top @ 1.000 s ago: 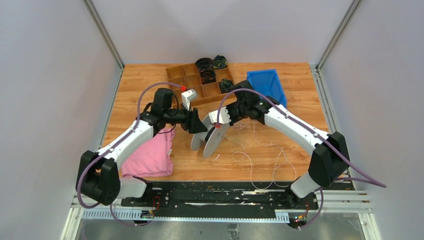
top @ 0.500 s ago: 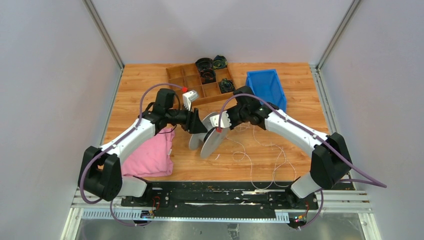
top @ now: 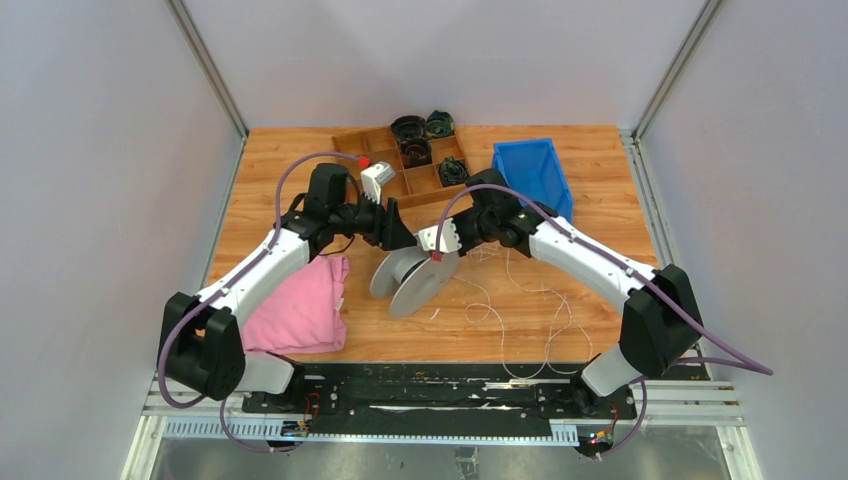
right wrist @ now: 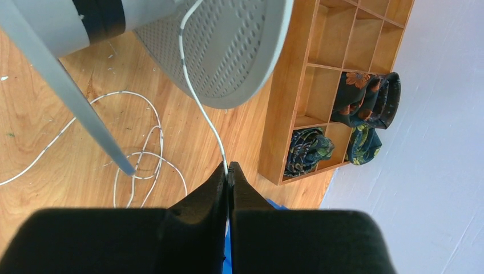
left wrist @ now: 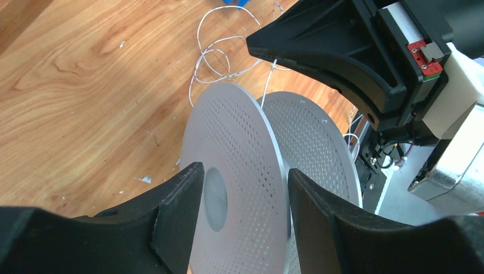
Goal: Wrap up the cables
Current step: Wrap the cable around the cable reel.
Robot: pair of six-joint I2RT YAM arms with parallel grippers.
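My left gripper (top: 393, 238) is part open at a grey perforated spool (top: 410, 280), above the table; in the left wrist view my fingers (left wrist: 182, 194) are on either side of its near flange (left wrist: 240, 142). My right gripper (top: 445, 243) is shut on the thin white cable (right wrist: 200, 103), pinched at the fingertips (right wrist: 228, 168), just right of the spool. The cable runs from the pinch up between the spool's flanges (right wrist: 228, 51). The rest of the cable lies in loose loops on the wood (top: 520, 290), also in the left wrist view (left wrist: 220, 54) and the right wrist view (right wrist: 137, 154).
A wooden compartment tray (top: 375, 160) at the back holds dark coiled bundles (top: 412, 128); it shows in the right wrist view (right wrist: 319, 74). A blue bin (top: 535, 170) stands to its right. A pink cloth (top: 300, 310) lies under the left arm.
The left gripper has moved slightly back, and the spool has tilted and shifted slightly left. The right gripper has stayed almost in place, still pinching the cable.
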